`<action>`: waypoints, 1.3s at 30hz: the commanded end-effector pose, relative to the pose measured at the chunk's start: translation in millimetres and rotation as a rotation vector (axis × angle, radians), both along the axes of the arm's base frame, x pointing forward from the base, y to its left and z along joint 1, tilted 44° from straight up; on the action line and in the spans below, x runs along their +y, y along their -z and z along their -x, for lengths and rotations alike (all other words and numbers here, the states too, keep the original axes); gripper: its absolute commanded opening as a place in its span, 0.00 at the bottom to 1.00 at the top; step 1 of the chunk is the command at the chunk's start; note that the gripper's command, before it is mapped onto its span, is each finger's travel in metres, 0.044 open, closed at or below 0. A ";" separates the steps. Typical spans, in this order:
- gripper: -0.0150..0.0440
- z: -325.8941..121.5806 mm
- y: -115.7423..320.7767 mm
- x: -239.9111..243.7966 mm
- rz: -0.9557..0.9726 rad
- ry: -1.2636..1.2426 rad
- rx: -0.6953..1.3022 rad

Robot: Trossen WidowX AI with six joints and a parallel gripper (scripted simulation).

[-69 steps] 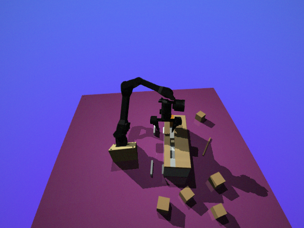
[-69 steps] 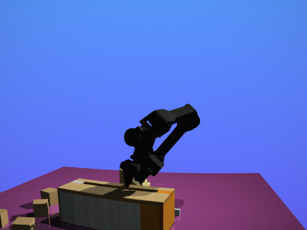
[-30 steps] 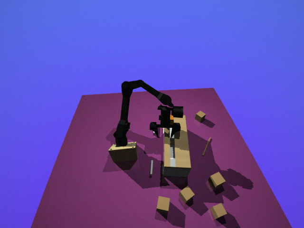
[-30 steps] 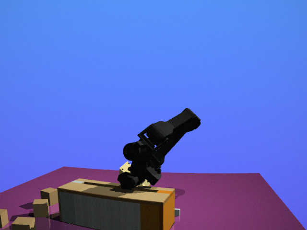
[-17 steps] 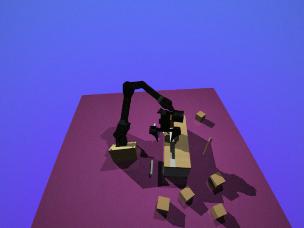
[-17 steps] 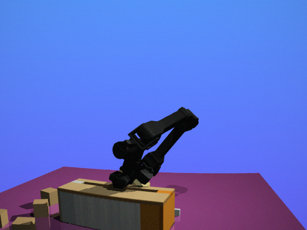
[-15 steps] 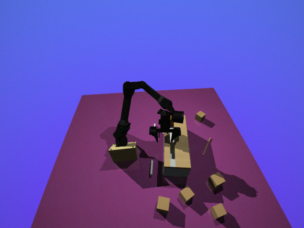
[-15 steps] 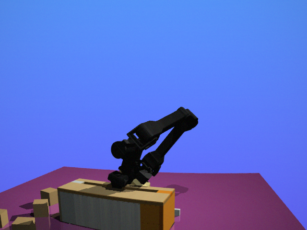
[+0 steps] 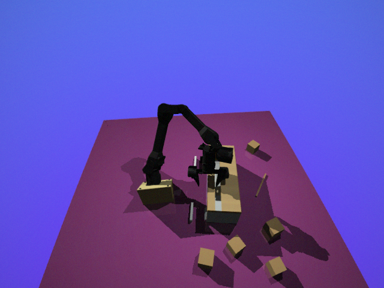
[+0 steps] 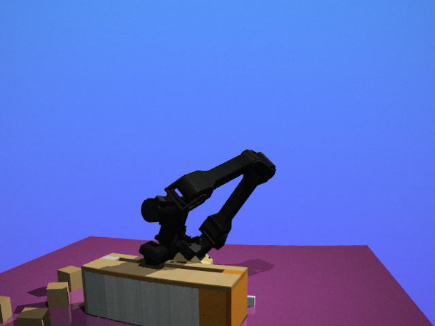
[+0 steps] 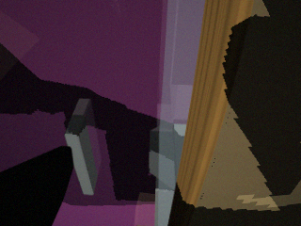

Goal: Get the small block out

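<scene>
The box [image 9: 231, 198] [image 10: 211, 278] has a wooden top with a long slot. Its clear front pane [image 11: 171, 99] faces the arm's base. One end is grey [image 9: 223, 217], the other orange [image 10: 239, 301]. My gripper [image 9: 207, 185] is open and empty, pointing down at the front edge of the box. In the top view one finger appears on the arm's-base side of the front and the other over the top near the slot. Whether a fingertip is inside the slot cannot be told. The small block on the shelf cannot be made out for certain.
Several larger wooden cubes [image 9: 206, 257] [image 9: 236, 246] [image 9: 276, 266] [image 10: 57, 295] stand beyond the grey end. Another cube [image 9: 252, 146] and a thin stick [image 9: 261, 185] lie behind the box. A pale bar [image 9: 191, 212] [image 11: 85, 162] lies in front, near the grey end; another pale bar [image 9: 195, 160] is farther along.
</scene>
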State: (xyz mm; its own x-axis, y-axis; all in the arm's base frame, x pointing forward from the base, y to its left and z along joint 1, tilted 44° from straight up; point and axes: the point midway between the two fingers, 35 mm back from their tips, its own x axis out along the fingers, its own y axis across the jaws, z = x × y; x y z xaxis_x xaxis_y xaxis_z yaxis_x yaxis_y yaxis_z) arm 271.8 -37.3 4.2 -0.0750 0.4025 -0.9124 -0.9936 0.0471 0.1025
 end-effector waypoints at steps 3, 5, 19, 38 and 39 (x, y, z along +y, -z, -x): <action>0.93 2.5 4.1 -4.0 0.002 0.001 0.003; 0.93 2.8 -0.3 0.7 0.002 0.001 0.003; 0.93 4.0 1.0 -0.7 0.002 0.000 0.003; 0.93 6.1 13.9 -14.7 0.003 0.001 0.003; 0.93 6.2 14.6 -15.4 0.003 0.001 0.003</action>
